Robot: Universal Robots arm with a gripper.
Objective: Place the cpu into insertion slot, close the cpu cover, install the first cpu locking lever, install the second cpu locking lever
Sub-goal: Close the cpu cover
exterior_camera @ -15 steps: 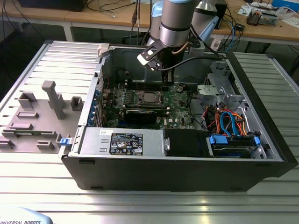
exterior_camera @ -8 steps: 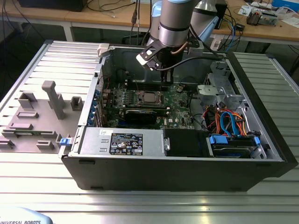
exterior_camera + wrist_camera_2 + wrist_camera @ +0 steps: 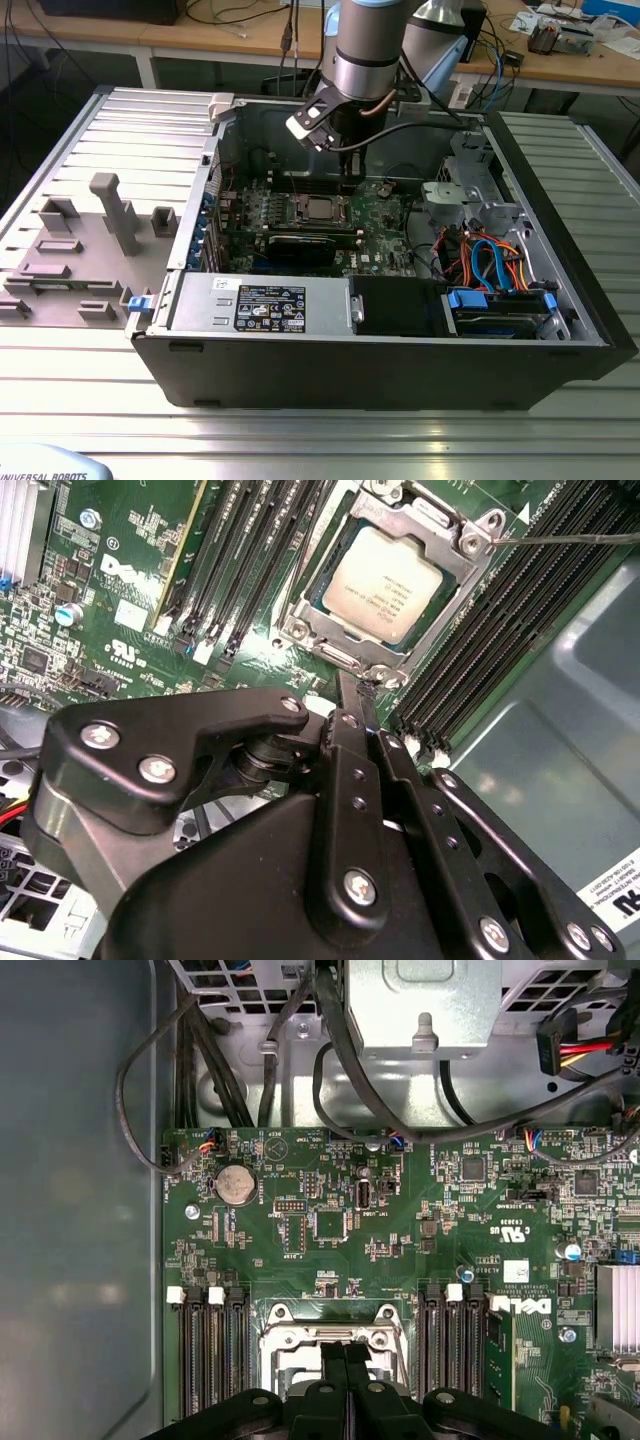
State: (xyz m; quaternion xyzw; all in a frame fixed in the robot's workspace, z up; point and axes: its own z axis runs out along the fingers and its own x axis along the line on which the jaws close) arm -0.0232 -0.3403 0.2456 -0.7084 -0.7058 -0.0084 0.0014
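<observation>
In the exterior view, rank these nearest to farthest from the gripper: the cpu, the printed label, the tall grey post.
From the gripper:
1. cpu, right beside it, on the motherboard.
2. printed label, on the silver box.
3. tall grey post, outside the case, on the exterior view's left.

Open from above over the silvery metal frame plate with a square window; hemmed close on two opposite sides by rows of long black memory slots. Beyond, low bare green circuit board, passable. Further out, blocked by looping black cables, a grey sheet-metal cage and the flat grey case wall.
</observation>
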